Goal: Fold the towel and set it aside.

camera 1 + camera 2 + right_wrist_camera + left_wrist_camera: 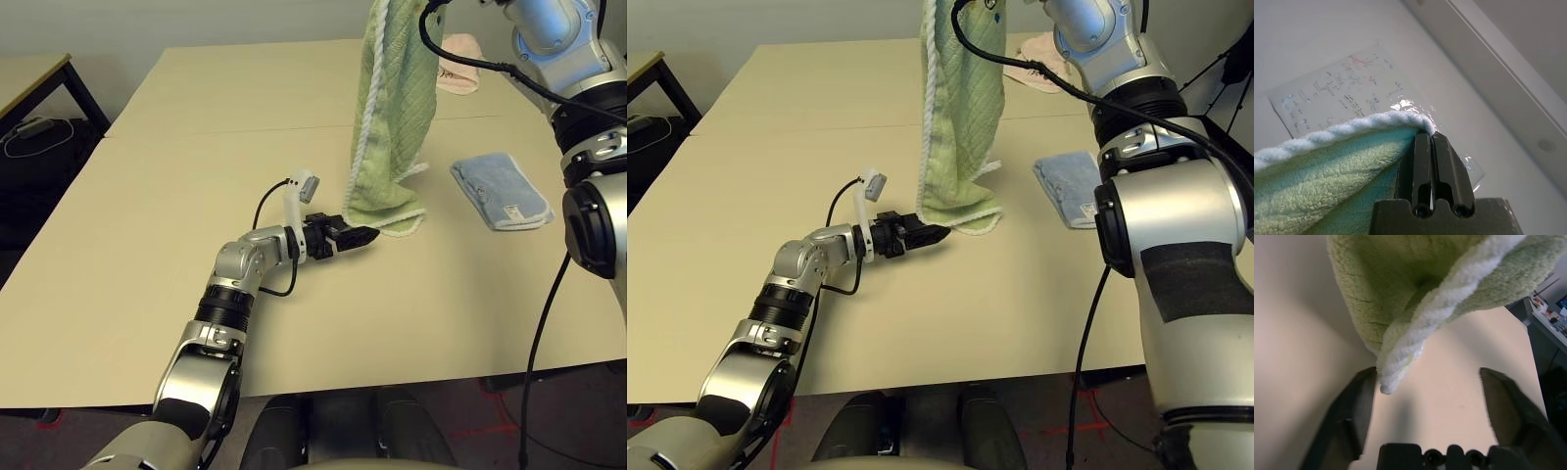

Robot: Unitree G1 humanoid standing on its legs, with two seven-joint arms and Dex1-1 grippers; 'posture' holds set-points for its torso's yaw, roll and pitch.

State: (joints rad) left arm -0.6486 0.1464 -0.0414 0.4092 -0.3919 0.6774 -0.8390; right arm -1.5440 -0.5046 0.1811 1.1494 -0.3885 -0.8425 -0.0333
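Note:
The light green towel (392,108) with white corded edging hangs down from above, and its lower end rests bunched on the table (176,176). My right gripper (1431,139) is raised high and shut on the towel's (1327,191) top edge. Low over the table, my left gripper (364,235) points at the towel's bottom corner and is open. In the left wrist view that corner (1396,372) hangs between the fingers (1352,406), close to one of them, and the jaws stand well apart around it.
A folded light blue towel (500,191) lies to the right of the hanging towel. A pink cloth (458,64) sits at the far right of the table. A tan side table (39,88) stands off to the left. A black cable (460,61) runs along my right arm.

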